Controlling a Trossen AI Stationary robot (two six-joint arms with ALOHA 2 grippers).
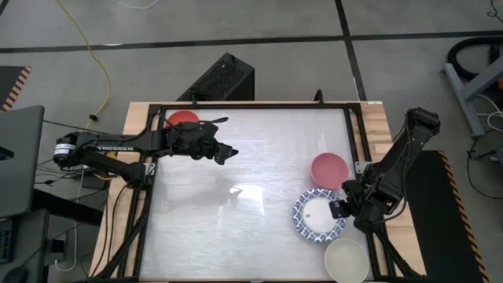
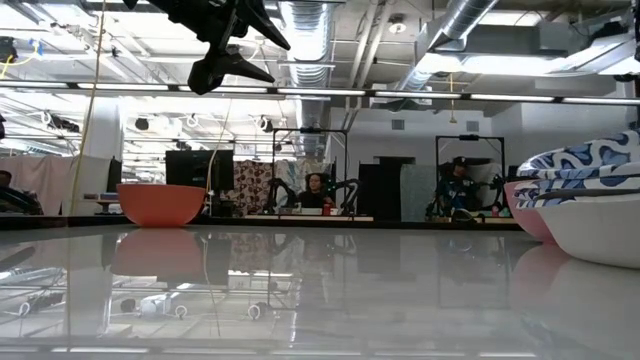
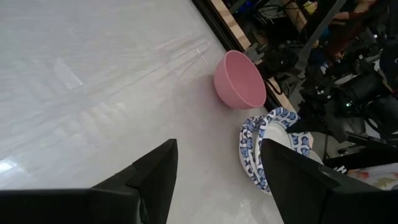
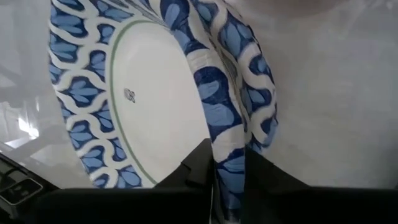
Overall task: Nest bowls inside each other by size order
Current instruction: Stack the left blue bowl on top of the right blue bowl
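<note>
The right gripper sits at the blue stack's rim, its fingers astride the patterned edge; whether they pinch it or have let go, I cannot tell. The pink bowl stands just beside the stack, the cream bowl near it on the other side. The red bowl is well apart, by the left gripper, which hangs over the table, released and empty.

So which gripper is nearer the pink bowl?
Right. The right gripper sits just beside the pink bowl, at the blue-patterned bowls; the left gripper hovers far across the table.
</note>
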